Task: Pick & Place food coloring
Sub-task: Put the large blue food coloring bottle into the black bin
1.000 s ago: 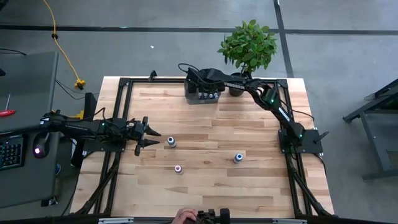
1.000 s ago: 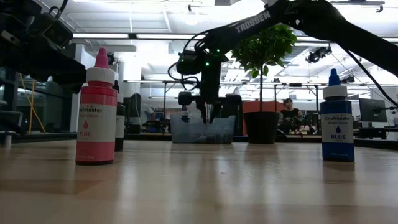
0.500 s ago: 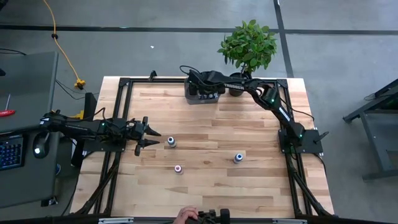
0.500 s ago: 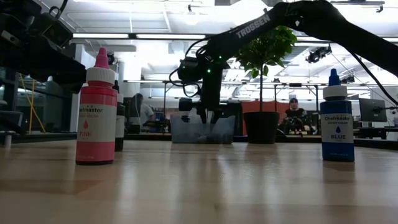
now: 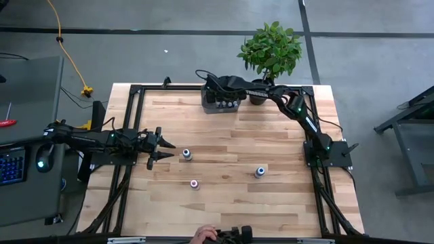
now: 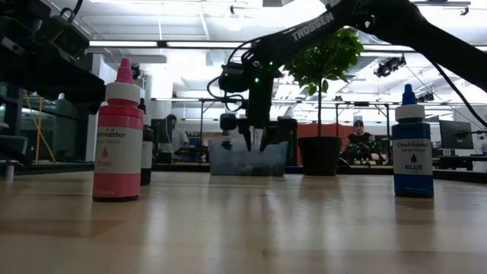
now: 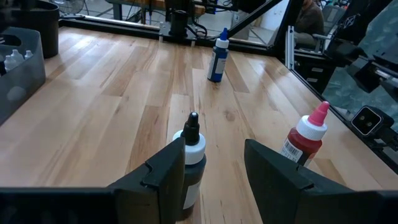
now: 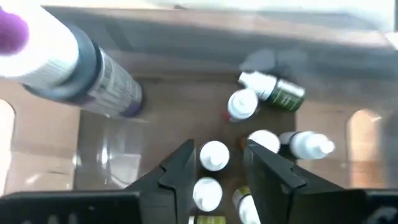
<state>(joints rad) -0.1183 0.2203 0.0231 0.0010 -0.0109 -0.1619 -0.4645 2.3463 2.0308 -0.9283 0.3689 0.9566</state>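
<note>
High view: I see right gripper (image 5: 222,100) over grey tray (image 5: 209,107) at bench far edge; left gripper (image 5: 163,150) near left edge, just beside dark-capped bottle (image 5: 186,154). Pink bottle (image 5: 194,184) and blue bottle (image 5: 260,172) mid-bench, apart.

Low view: right gripper above tray, fingers parted, empty.

Left wrist view: fingers (image 7: 168,171) wide, flanking dark-capped bottle.

Right wrist view: white-capped bottles (image 8: 214,155) inside tray.

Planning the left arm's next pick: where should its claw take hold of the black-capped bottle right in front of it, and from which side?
Grip the black-capped bottle around its round body, below the narrow cap. It stands upright on the table, directly ahead of the open left claw, so a level, straight-ahead approach probably works best. The pink bottle stands apart to one side, so it shouldn't interfere.
</note>
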